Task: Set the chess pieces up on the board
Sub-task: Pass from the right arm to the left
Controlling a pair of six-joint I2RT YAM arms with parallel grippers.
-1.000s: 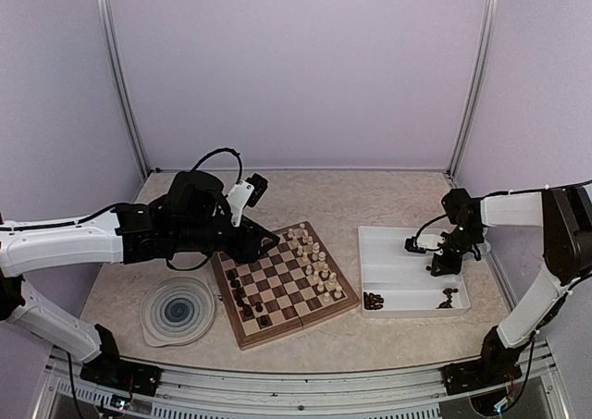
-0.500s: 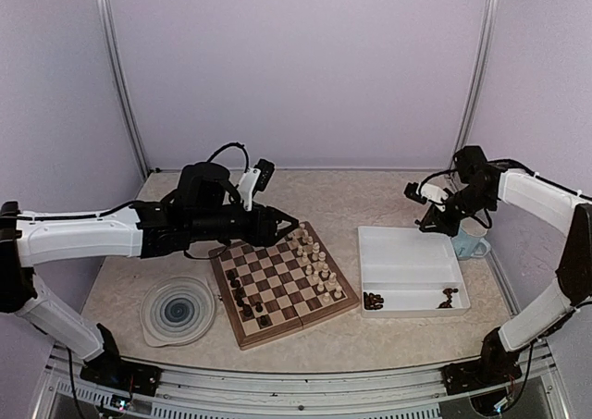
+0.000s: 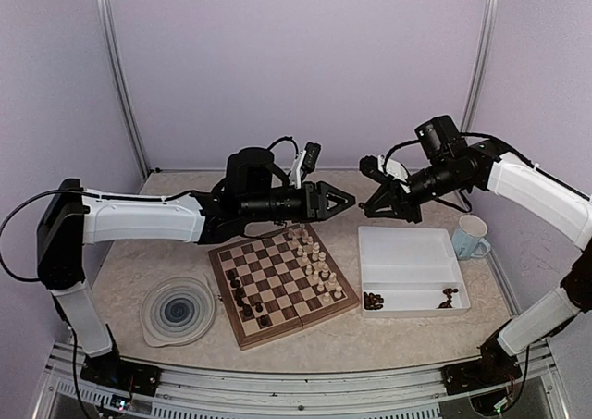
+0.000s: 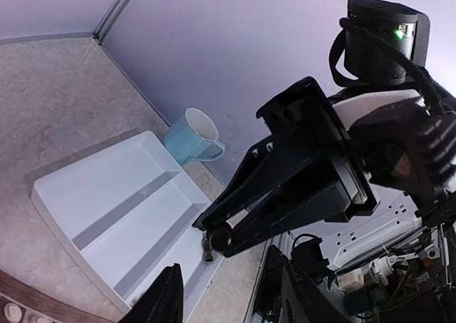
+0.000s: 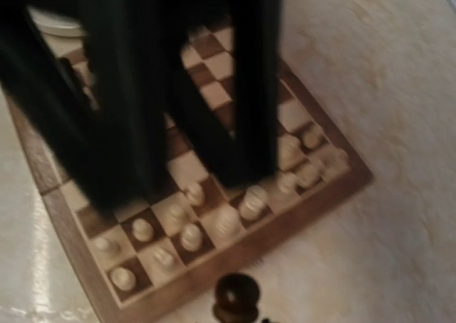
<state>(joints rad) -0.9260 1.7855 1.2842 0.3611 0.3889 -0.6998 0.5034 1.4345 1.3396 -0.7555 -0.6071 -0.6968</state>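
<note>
The right hand is clenched on a dark chess piece, held in the air above the table, just off the chessboard and near the far left corner of the white tray. The left hand hangs over the board's far corner, fingers spread with nothing between them, its tips facing the right hand, close but apart. Cream pieces stand along the board's right side and dark pieces along its left. Spare dark pieces lie in the tray's near compartment
</note>
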